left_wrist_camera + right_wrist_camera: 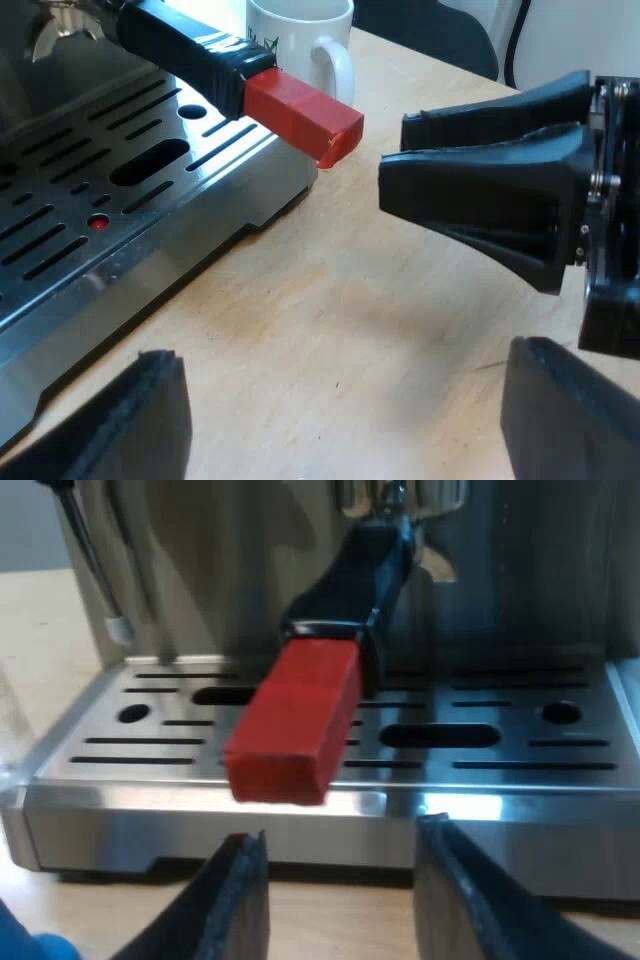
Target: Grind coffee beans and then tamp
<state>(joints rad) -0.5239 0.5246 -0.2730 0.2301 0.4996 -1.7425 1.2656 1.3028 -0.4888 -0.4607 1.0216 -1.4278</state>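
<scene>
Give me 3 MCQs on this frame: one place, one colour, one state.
1. Where is the mug? A) on the table beside the espresso machine B) atop the machine C) in an end effector
2. Colour of the holder handle's end? A) blue B) red C) green
3. Right end effector? A) shut on the handle B) holding the mug C) open, short of the handle's end
Key: 1 A, it stands on wood past the handle. 2 B, the tip is plainly red. 3 C, fingers spread, a gap before the red end.
</scene>
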